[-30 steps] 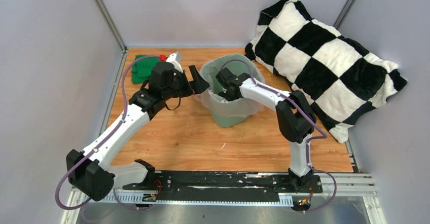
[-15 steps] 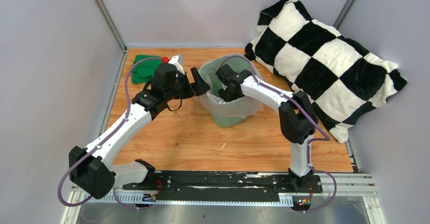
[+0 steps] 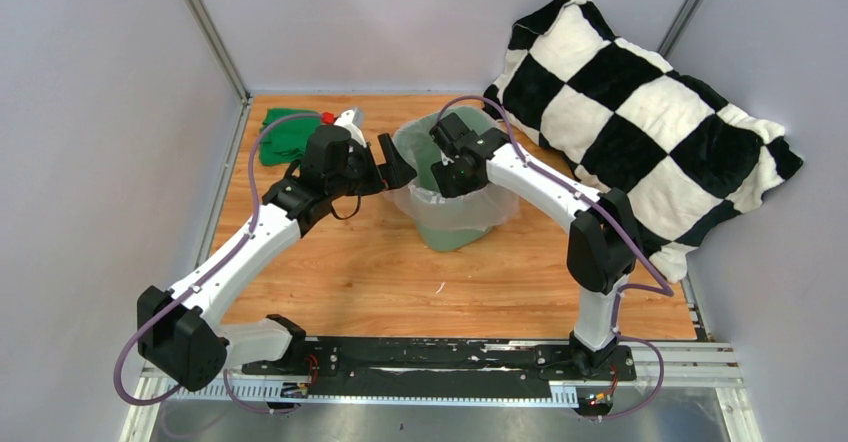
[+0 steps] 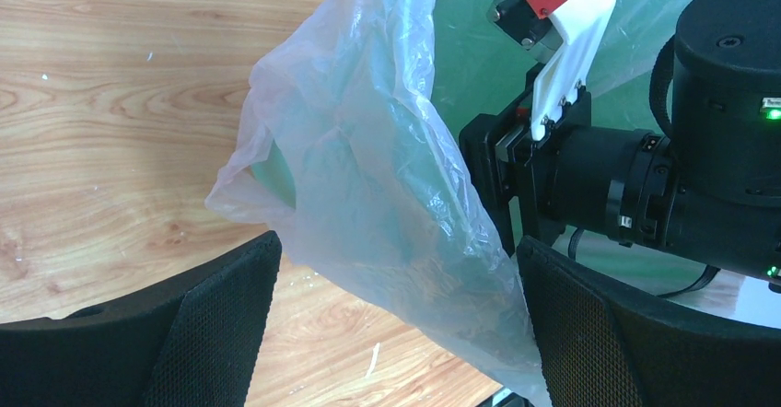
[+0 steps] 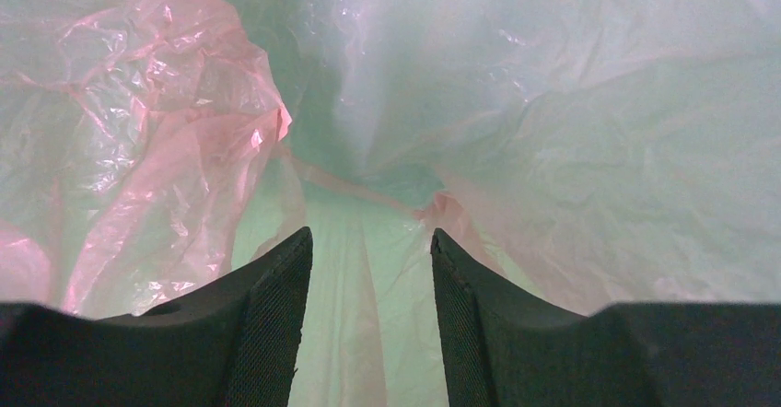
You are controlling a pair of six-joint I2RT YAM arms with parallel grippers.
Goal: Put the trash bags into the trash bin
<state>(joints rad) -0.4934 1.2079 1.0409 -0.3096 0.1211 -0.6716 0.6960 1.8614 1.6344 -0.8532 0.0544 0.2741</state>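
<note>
The mint-green trash bin (image 3: pixel 455 237) stands mid-table, and the pale-pink translucent trash bag (image 3: pixel 440 208) lines it, with its edge draped over the rim. My right gripper (image 3: pixel 446 176) points down inside the bin. Its jaws (image 5: pixel 369 237) are open, with only crinkled bag (image 5: pixel 166 149) ahead of them. My left gripper (image 3: pixel 392 162) is open at the bin's left rim. In the left wrist view a hanging flap of the bag (image 4: pixel 387 204) lies between its wide-apart fingers (image 4: pixel 396 329), unpinched. Through the plastic the green bin wall (image 4: pixel 276 172) shows.
A big black-and-white checkered cushion (image 3: pixel 640 122) leans at the back right, close to the bin. A folded dark green cloth (image 3: pixel 285 134) lies at the back left. The right wrist body (image 4: pixel 718 131) sits just beyond my left fingers. Walls enclose the table.
My right arm has lifted and its wrist has shifted toward the back of the bin. My left gripper has stayed at the bin's left rim. Both stay open.
</note>
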